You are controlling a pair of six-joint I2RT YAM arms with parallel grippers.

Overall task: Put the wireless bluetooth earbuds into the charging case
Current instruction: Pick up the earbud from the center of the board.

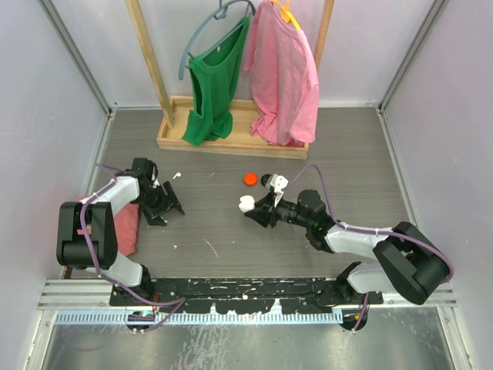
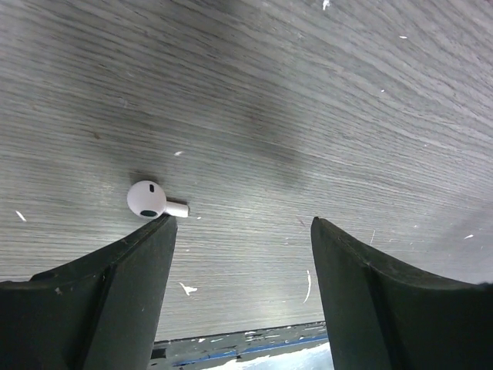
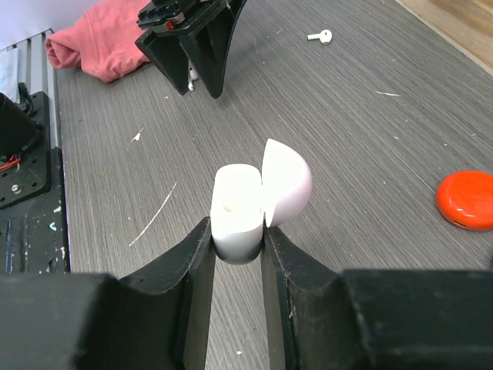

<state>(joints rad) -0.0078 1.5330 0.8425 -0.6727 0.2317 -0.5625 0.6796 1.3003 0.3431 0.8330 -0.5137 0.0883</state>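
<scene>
Pick-up step: left gripper [image 2: 240, 231] hung low, jaws apart, small white stemmed earbud [image 2: 150, 200] left of centre, just off one fingertip. Frame centre, right gripper [image 3: 237, 233] clamped glossy white charging case [image 3: 237, 204], lid open. Next probably: shift to straddle the earbud, close.

Bright, even overhead light; soft shadows smear the table [image 2: 262, 146], near fingers [image 2: 100, 301] slightly blurred.

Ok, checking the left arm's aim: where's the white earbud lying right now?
On the table at the left of the left wrist view: the white earbud lies by the tip of that side's finger, not between the fingers.
</scene>
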